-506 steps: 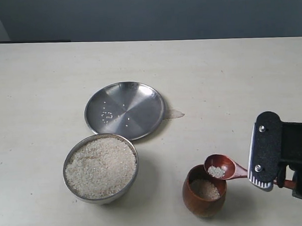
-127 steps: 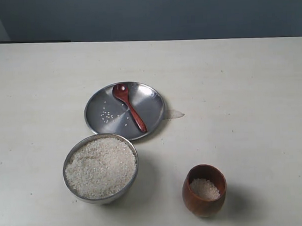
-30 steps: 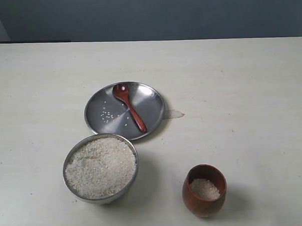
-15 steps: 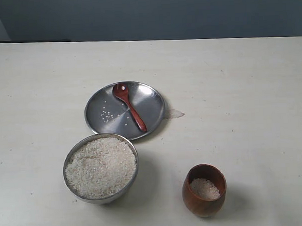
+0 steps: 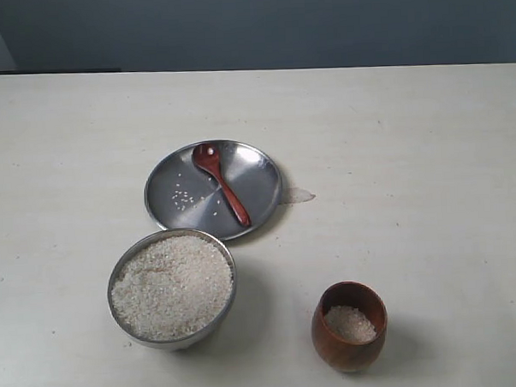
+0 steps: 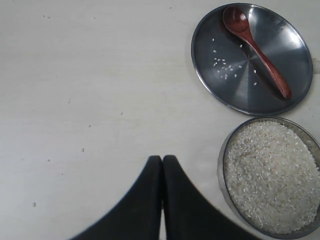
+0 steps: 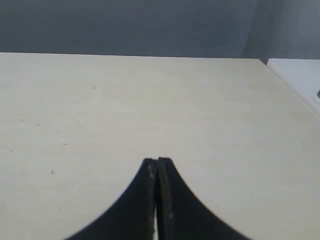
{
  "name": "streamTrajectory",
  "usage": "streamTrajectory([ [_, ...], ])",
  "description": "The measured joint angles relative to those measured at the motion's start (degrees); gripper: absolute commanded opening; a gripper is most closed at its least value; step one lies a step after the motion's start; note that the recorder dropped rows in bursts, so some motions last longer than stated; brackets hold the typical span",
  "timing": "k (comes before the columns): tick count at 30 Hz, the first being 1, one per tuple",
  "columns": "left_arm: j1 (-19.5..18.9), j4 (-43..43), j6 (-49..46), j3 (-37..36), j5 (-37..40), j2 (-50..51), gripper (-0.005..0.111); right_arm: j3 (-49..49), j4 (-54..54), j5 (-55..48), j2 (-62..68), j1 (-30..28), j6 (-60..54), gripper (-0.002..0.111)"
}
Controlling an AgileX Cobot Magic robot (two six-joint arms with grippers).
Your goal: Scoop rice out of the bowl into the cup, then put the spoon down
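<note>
1. Left gripper [image 6: 162,159]: dark fingers pressed flat together, nothing between them. It hangs over bare table [image 6: 90,100], with the bowl [image 6: 220,170] near its tips.
2. Right gripper [image 7: 157,161]: fingers also pressed together with only a thin seam between, holding nothing. Only plain tabletop and a grey wall show past it.
3. Exterior view, nearest: cup [image 5: 346,352], reddish-brown wood, upright on the table towards the right. There is rice [image 5: 349,324] inside, sitting well below the rim.
4. Bowl, left of the cup and a bit further back, well apart from it. Shiny steel, upright, filled with more rice almost to the rim in an uneven off-white heap.
5. Plate [image 5: 253,172], flat steel, just behind the bowl. Their rims are very close; cannot tell whether they touch.
6. Spoon [image 5: 222,185] lies flat on the plate, free of both grippers. Its oval bowl is at the far side, facing up, and its handle runs diagonally towards the near right, ending inside the plate's rim.
7. Stray grains [image 5: 184,198] are scattered on the plate left of the spoon handle.
8. Small pale glossy patch [image 5: 299,194] on the table, against the plate's right rim.
9. Farthest: bare tabletop, then a dark grey wall [image 5: 251,27].
</note>
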State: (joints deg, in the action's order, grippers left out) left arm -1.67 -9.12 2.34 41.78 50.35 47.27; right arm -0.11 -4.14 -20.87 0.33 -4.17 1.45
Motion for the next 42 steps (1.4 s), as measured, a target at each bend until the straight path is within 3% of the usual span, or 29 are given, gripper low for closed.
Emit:
streamTrajectory([
  [42, 0.0, 0.0, 0.0, 0.0, 0.0, -0.38, 0.0, 0.0, 1.79, 0.0, 0.0, -0.04, 0.0, -0.001],
])
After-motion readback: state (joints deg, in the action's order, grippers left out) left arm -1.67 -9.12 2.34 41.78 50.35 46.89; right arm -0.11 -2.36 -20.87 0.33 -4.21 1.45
